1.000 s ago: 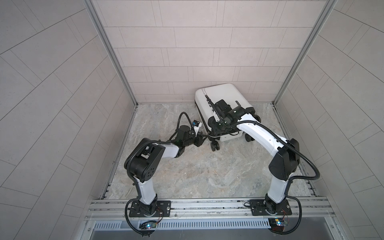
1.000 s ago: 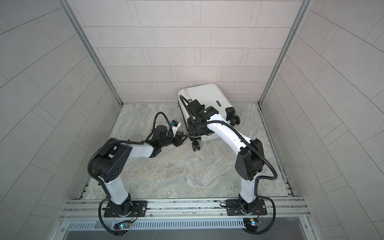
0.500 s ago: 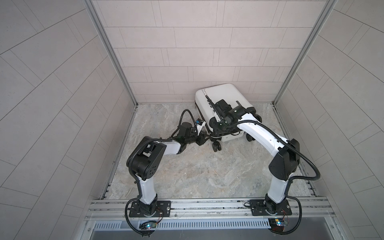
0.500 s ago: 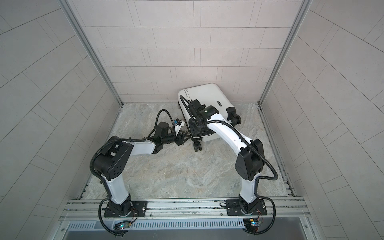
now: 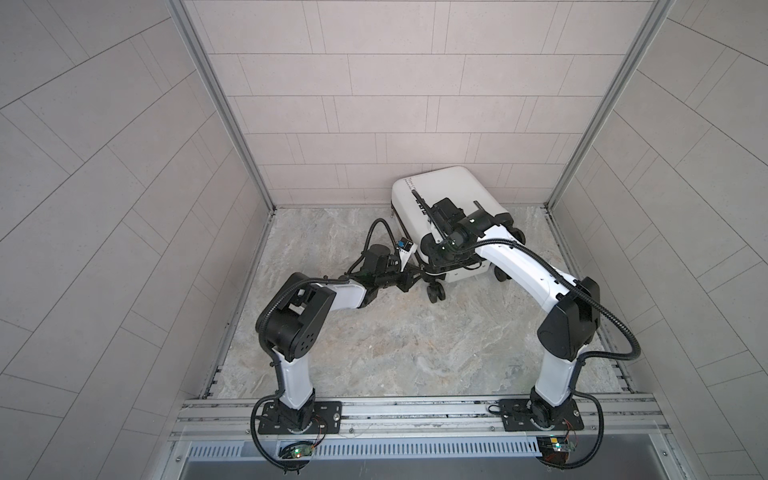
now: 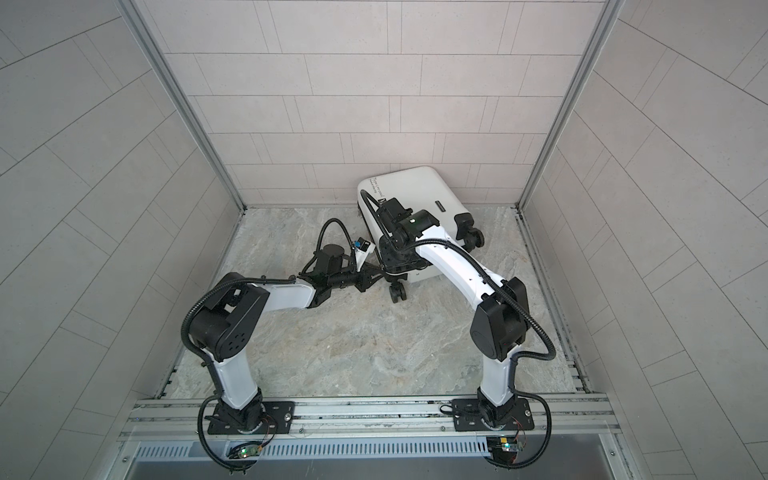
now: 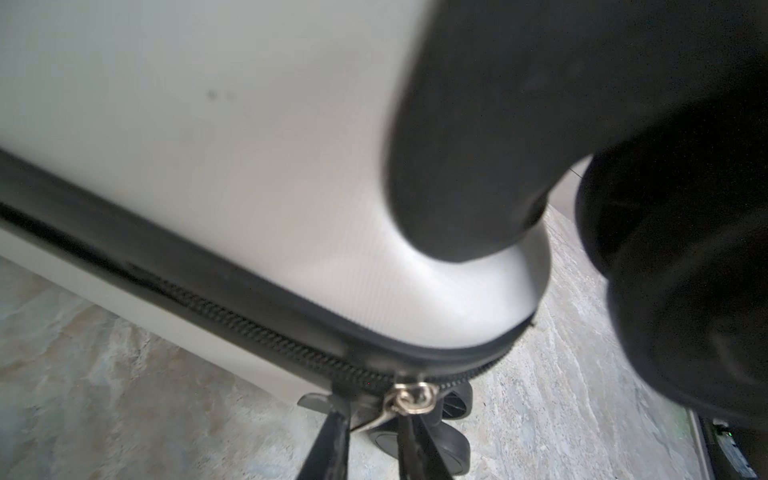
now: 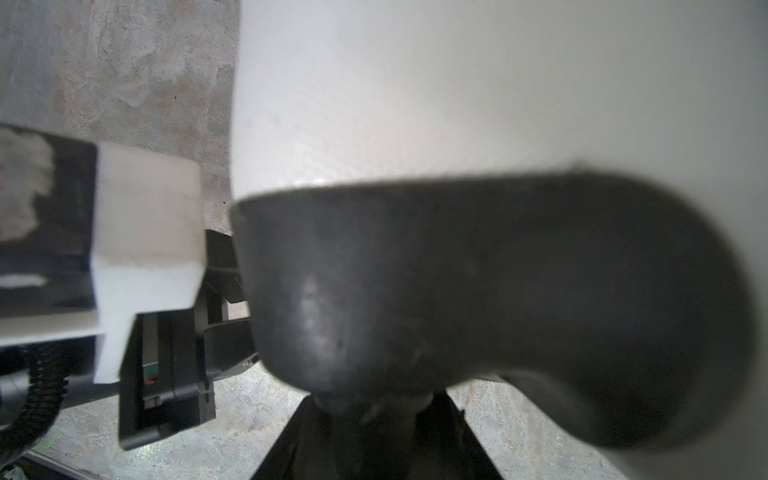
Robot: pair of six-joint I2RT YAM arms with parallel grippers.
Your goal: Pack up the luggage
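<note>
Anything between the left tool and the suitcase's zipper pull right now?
Nothing visible. In the left wrist view the left tool sits right at the metal zipper pull on the suitcase, its fingers flanking it. Whether it grips yet is unclear.

Both top views: high, facing down. Wrist views: close behind left gripper (image 7: 374,419) and right gripper (image 8: 380,411); both show the same luggage (image 7: 208,124) corner.
</note>
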